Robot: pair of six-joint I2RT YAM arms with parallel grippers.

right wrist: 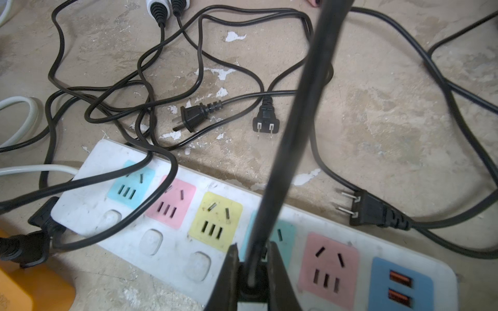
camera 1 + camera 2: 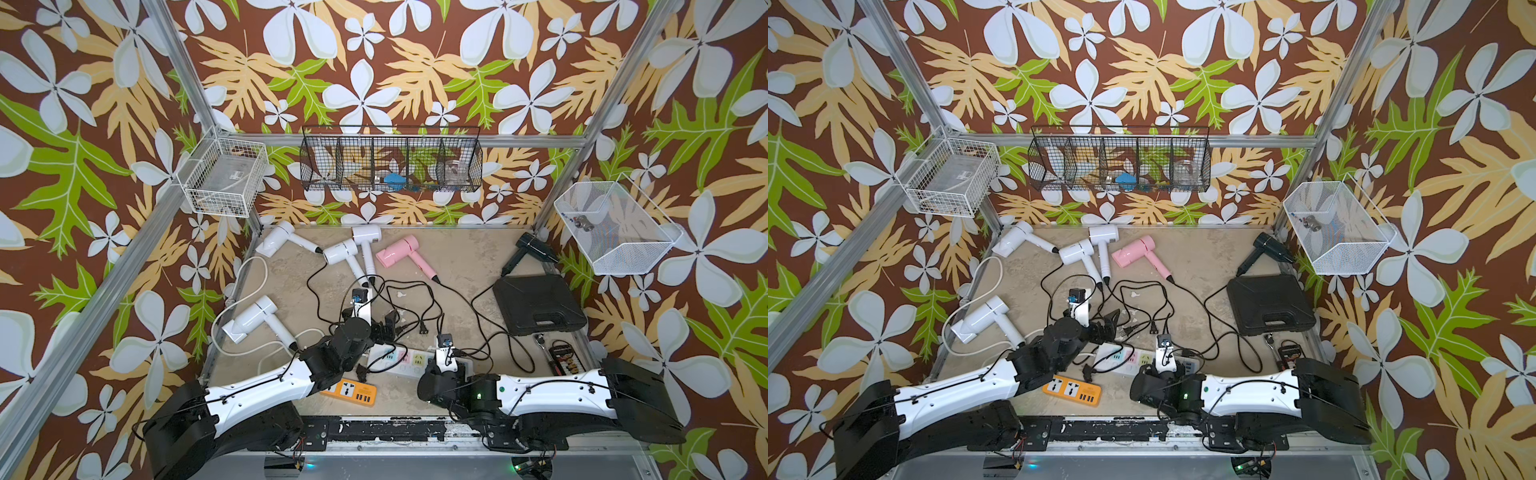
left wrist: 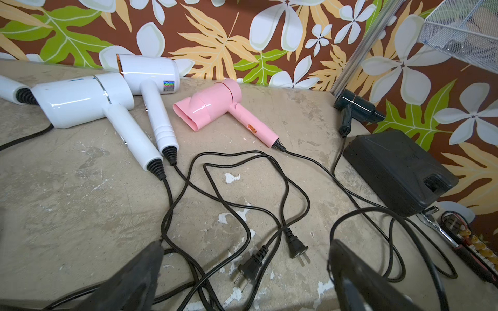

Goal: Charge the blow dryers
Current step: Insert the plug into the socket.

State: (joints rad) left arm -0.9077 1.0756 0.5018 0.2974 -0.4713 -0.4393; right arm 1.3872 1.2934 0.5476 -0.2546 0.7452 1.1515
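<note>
my right gripper [image 1: 252, 255] pinched on a black plug [image 1: 252, 280] over the white power strip [image 1: 161, 242] | left gripper [image 3: 245, 258] spread wide above loose plugs [image 3: 296, 246] | blow dryers [image 2: 397, 249] lie at the back of the table [image 2: 457, 257] — cords [image 3: 242, 188] limp, tangly; plug bodies stiff, I'd grab there

Left gripper [image 3: 246, 243]: jaws wide apart, bottom of frame.
Plugs [image 3: 250, 266]: two, loose on the worktop [image 3: 80, 202], seen between the jaws.
Pink blow dryer [image 3: 215, 105]: upper centre, lying flat.
White blow dryers [image 3: 86, 99]: upper left, handles side by side.
</note>
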